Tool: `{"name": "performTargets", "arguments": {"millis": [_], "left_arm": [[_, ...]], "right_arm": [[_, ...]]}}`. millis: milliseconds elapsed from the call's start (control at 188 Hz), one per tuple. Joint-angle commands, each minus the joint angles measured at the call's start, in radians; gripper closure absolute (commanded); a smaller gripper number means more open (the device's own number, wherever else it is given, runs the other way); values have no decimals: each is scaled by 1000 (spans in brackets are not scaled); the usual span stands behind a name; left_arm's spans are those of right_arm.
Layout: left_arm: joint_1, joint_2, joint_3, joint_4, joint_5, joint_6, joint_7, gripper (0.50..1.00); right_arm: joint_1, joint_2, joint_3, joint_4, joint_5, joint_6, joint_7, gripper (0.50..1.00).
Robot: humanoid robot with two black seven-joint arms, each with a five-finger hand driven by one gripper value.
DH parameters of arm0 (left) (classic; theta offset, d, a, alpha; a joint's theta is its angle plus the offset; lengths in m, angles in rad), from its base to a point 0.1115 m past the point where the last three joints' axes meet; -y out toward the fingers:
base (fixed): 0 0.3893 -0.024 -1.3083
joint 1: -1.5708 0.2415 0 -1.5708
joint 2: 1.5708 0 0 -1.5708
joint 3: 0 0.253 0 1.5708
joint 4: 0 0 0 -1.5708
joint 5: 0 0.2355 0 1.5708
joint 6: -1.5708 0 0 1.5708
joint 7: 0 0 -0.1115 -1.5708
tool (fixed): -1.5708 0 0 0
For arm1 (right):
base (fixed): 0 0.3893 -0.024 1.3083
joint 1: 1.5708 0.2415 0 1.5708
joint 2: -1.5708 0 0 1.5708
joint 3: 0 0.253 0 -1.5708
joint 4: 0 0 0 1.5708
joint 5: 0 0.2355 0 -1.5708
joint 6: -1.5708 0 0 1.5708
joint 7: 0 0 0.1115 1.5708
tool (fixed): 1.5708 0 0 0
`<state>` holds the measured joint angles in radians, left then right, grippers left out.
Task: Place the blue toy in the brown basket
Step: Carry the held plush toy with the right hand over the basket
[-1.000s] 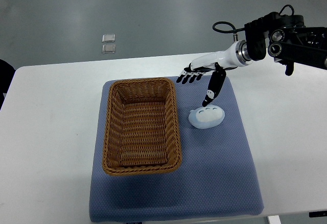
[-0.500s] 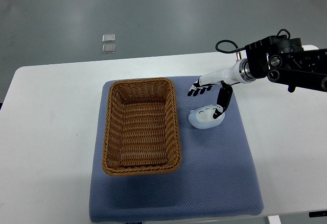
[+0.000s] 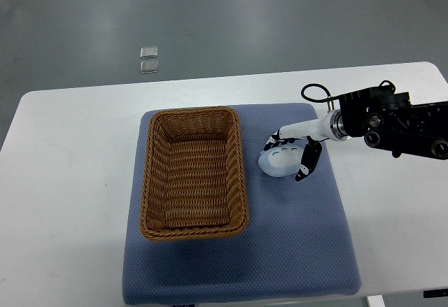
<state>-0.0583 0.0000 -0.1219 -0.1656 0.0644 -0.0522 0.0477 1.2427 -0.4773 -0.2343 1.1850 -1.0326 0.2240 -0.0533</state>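
the right robot hand [image 3: 292, 151] reaches in from the picture's right edge on a black forearm with a white wrist section, and it sits over the blue toy [image 3: 282, 160], a pale blue rounded lump with a few blue marks on top. the black fingers [image 3: 274, 139] lie along the toy's far upper edge, and the thumb comes down on its right side, so the robot hand brackets the toy from two sides with the digits partly curled around it; whether they actually press on it and hold it i cannot tell from this steep view. the toy rests on the blue mat [image 3: 301, 251], just to the right of the brown basket [image 3: 193, 174] and apart from it, near the basket's upper right corner. the basket is a rectangular woven one, long side running away from the robot, and it lies on the left half of the same mat. the mat is spread on the white tabletop [image 3: 70, 181]. beyond the far edge of the tabletop, on the grey floor [image 3: 224, 20], two small pale square objects [image 3: 148, 60] lie one just behind the other. a black cable loops above the right wrist
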Motion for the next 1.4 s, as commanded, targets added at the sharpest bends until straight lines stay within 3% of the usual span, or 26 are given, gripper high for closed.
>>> {"name": "performTargets", "arguments": {"millis": [0,48,213,606,878,1133,1394], "left_arm": [[0,0,1,0,0,0,0,500],[0,0,1,0,0,0,0,500],[0,0,1,0,0,0,0,500],[0,0,2,2,0,0,0,500],[0,0,1,0,0,0,0,500],[0,0,-1,0,0,0,0,500],[0,0,-1,0,0,-1,0,500]], "right_arm": [[-12,12,0,-25,-23,-28,4,952],[-14,14,0,-30,-26,-37,4,1000],[1,-6,10,-30,-18,-26,4,1000],[215,-12,27,19,51,32,9,1000],[228,187,27,-4,62,-6,70,1000],[218,425,21,-151,75,-17,73,1000],[159,477,13,-211,72,-32,73,1000]]}}
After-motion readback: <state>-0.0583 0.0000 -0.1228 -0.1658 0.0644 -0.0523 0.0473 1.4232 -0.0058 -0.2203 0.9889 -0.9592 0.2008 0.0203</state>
